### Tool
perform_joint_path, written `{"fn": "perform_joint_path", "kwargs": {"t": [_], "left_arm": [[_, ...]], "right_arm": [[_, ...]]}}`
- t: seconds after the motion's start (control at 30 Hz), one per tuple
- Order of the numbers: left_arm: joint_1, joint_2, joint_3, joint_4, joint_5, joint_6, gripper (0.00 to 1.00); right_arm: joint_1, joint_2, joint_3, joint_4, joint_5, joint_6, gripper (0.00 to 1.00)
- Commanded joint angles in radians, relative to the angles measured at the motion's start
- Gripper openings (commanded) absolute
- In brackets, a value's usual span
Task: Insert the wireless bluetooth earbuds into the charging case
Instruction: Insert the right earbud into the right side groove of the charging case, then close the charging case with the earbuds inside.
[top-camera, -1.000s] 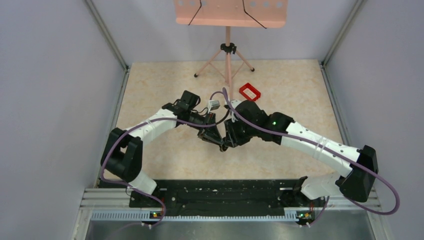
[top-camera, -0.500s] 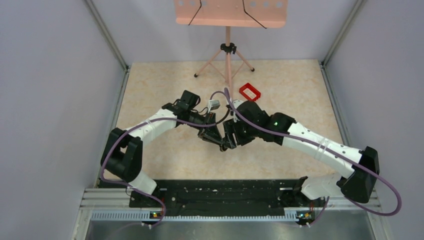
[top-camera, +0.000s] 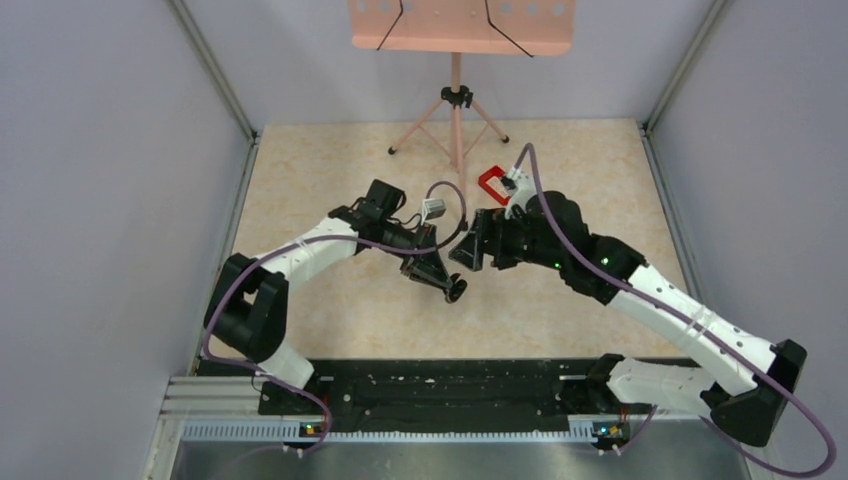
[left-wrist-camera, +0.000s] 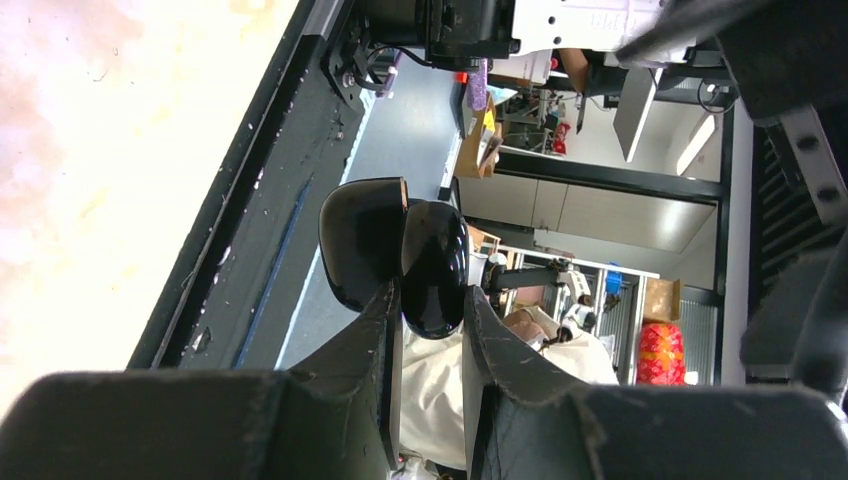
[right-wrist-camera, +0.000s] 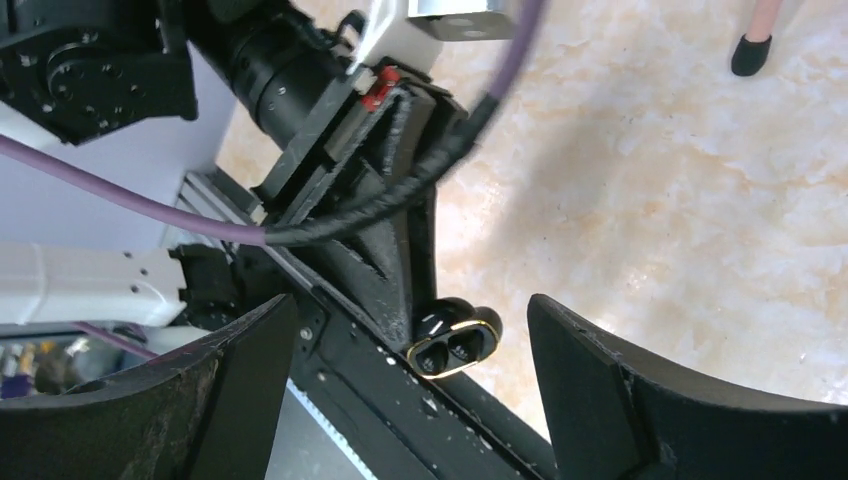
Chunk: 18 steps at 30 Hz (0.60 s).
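The small glossy black oval charging case (left-wrist-camera: 395, 255) hangs above the marbled beige desk (top-camera: 350, 300), pinched at one end by the left jaws with its lid swung open. The right jaws stand wide apart, holding nothing, near the case and facing it. In the right wrist view two dark hollows show inside the case's gold-toned rim. Whether the tiny black earbuds sit there I cannot tell, and none shows elsewhere. The main risk is the grip: a narrow pinch on a slick rounded shell could let the case twist, slip and drop. Its mouth appears tilted sideways, so loosely seated buds might spill, and a careless approach by the right jaws could knock it.
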Motion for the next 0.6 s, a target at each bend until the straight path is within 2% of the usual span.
{"fn": "perform_joint_path", "kwargs": {"t": [0.0, 0.13, 0.33, 0.37, 0.57], "left_arm": [[0.023, -0.024, 0.014, 0.144, 0.047, -0.062, 0.0], [0.056, -0.079, -0.072, 0.467, 0.076, -0.246, 0.0], [0.12, -0.122, -0.219, 1.132, 0.058, -0.747, 0.0], [0.133, -0.119, -0.239, 1.291, 0.052, -0.834, 0.0], [0.177, -0.01, -0.304, 2.039, -0.04, -1.396, 0.0]], "right_arm": [[-0.132, -0.096, -0.146, 0.156, -0.12, 0.115, 0.84], [-0.249, -0.201, -0.333, 0.322, -0.218, 0.234, 0.84], [-0.353, -0.287, -0.515, 0.588, -0.339, 0.369, 0.84], [-0.364, -0.299, -0.544, 0.647, -0.351, 0.397, 0.84], [-0.405, -0.289, -0.72, 1.109, -0.405, 0.588, 0.84]]}}
